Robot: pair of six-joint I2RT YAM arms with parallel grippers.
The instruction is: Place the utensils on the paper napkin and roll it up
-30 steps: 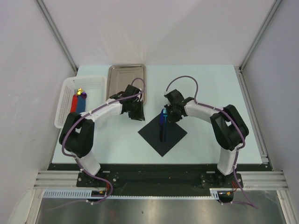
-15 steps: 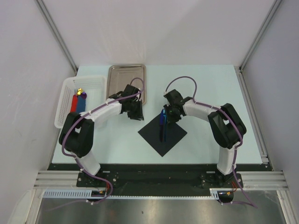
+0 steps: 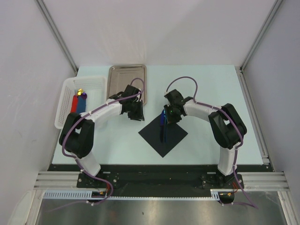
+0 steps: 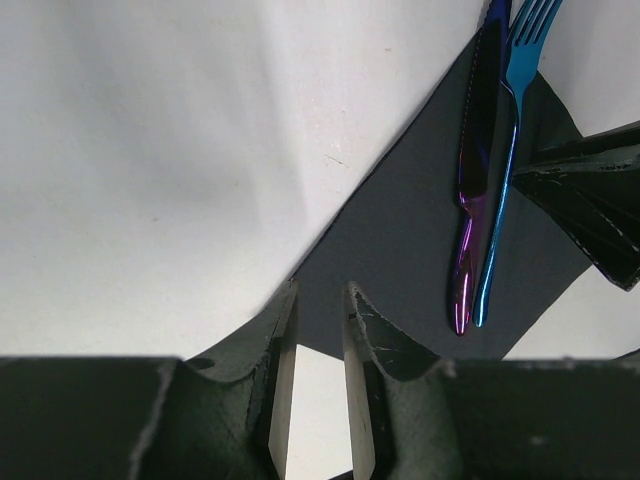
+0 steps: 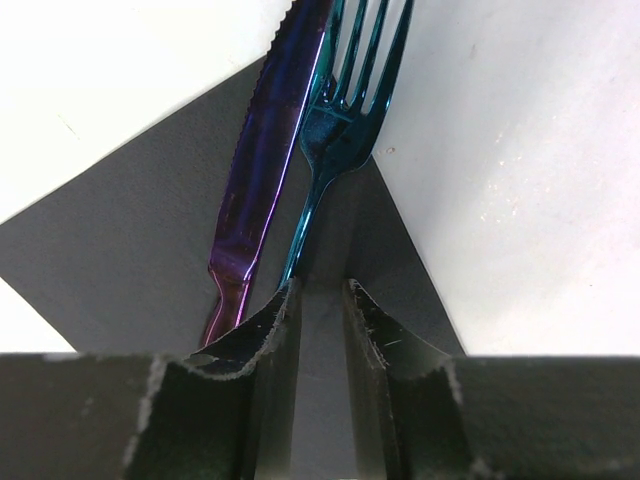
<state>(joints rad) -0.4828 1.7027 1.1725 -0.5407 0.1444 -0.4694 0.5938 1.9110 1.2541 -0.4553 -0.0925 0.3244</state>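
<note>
White walls enclose a pale table (image 3: 211, 93). All positions below are referenced to the napkin (image 3: 171, 140).

1. Basket (image 3: 63, 108): well apart from the napkin, to its far left. It contains red and blue flat pieces, which are not part of this task.
2. Tray (image 3: 127, 75): beyond the napkin's left corner and apart from it.
3. Napkin: a black square lying flat as a diamond near the table's middle. No corner is lifted and no fold has been started.
4. Left gripper (image 4: 320, 295): low at the napkin's left corner. The jaws stand a narrow slit apart, with the napkin's edge and bare table visible between them. Nothing is held.
5. Right gripper (image 5: 320, 290): over the napkin's far corner, just beside the utensils. The jaws stand a narrow slit apart over the paper. Nothing is held.
6. Knife (image 5: 262, 160) and fork (image 5: 340, 120): lying side by side and touching, with handles toward the napkin's centre. The fork tines overhang the far corner onto the table.

Status: placement appears complete and rolling has not begun. The next move calls for pinching one napkin corner and turning it over the utensils. The thin paper may slip, or it may drag the cutlery out of line.
</note>
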